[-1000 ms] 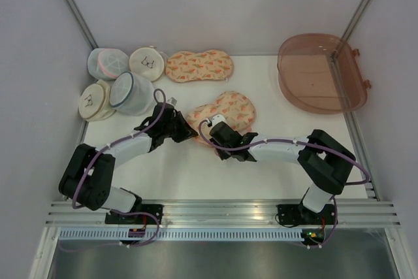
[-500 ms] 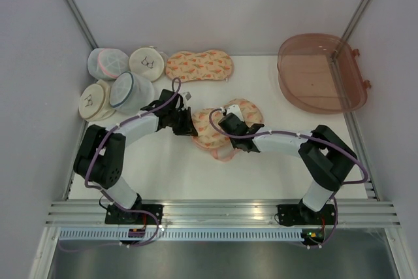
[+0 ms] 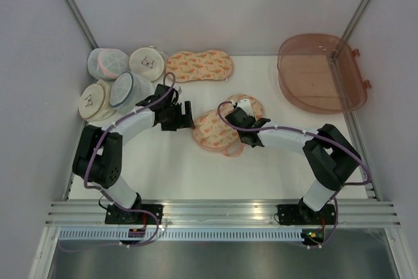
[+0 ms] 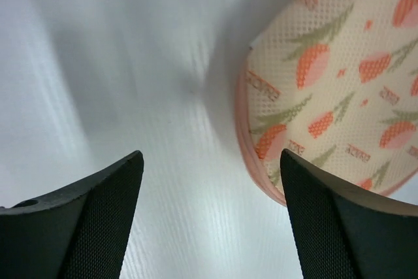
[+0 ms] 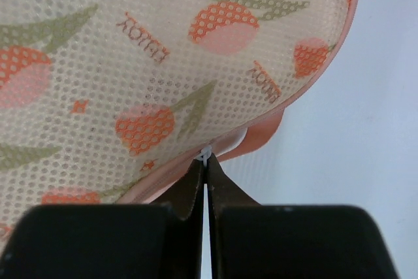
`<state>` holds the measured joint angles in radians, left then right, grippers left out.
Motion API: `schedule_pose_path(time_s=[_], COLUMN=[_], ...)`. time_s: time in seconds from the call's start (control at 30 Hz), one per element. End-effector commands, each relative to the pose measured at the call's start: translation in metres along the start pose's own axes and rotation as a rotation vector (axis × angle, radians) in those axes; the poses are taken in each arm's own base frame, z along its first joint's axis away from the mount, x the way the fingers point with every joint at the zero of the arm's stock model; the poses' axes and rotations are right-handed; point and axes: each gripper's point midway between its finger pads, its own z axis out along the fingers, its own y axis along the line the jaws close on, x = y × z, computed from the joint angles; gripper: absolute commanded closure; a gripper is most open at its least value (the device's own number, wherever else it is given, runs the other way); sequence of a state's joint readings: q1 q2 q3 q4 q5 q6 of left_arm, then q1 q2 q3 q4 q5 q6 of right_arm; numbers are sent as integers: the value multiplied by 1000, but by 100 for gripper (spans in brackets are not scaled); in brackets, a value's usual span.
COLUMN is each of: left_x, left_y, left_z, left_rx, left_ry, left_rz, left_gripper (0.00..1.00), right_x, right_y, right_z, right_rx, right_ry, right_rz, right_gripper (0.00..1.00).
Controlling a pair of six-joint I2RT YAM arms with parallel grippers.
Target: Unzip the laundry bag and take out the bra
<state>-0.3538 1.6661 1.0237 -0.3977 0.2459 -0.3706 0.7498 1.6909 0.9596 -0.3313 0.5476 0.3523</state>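
- The laundry bag (image 3: 212, 130) lies on the bench (image 3: 274, 164), about midway between the two arms; its long axis runs diagonally, one lobe toward the near left, the other toward the far right.
- The right claw (image 5: 206, 169) is pinched tight on the small white zip pull (image 5: 206, 155) at the bag's pink edge.
- The left claw (image 4: 209, 158) is spread wide over bare bench; it sits just beside the near-left lobe.
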Motion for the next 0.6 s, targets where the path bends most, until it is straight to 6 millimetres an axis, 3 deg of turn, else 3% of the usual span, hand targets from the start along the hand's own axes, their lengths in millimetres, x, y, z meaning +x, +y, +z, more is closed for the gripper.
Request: schedule_pose_path(time_s=[0.0, 0.1, 0.17, 0.27, 0.37, 0.43, 0.47, 0.57], left_x=[-29, -32, -16, 6, 35, 50, 56, 67], left_y=[18, 13, 12, -6, -16, -22, -29, -37], left_z=[-31, -56, -59, -81, -81, -85, -87, -96], left_rx=[-146, -137, -117, -1, 88, 156, 197, 272], left_ry=[-178, -262, -259, -280, -237, -235, -215, -218], left_rz=[-63, -125, -184, -238, -318, -356, -406, -479], left_gripper=[11, 11, 11, 10, 10, 10, 10, 10], right_x=[-10, -8, -5, 0, 2, 8, 0, -6], right_y=[-10, -9, -5, 22, 77, 117, 136, 169], right_z=[-15, -20, -24, -37, -66, -98, -113, -145], right_rx=[16, -13, -43, -185, -456, -676, -787, -1005], right_ry=[-36, -36, -31, -22, -32, -23, -57, -81], right_rz=[43, 51, 48, 24, -16, -37, -25, 11], right_gripper=[100, 100, 99, 99, 99, 100, 99, 100])
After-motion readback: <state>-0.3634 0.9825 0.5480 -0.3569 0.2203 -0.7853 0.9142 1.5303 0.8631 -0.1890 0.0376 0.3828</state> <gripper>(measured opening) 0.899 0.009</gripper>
